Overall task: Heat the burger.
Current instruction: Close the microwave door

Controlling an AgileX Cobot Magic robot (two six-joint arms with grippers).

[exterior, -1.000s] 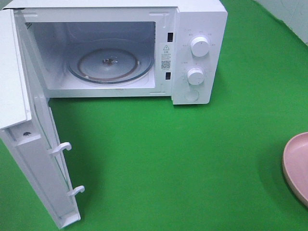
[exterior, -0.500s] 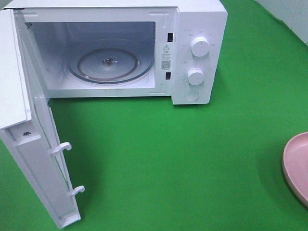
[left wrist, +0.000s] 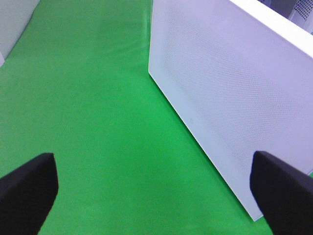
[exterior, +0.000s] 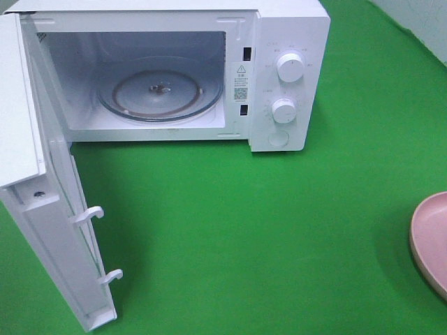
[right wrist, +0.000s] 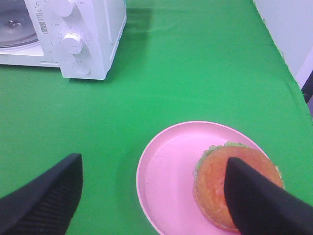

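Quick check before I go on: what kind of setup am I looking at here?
Probably a staged kitchen test bench: a white microwave with its door open, and a burger on a pink plate, all on green cloth.

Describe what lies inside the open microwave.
Inside the microwave, a round glass turntable sits on the cavity floor with nothing on it. The burger rests outside, on the pink plate. The cavity's ceiling is hidden.

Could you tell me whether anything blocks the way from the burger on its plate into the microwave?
Nothing visible does. The burger sits on the pink plate, bare green cloth lies between, and the microwave door stands open.
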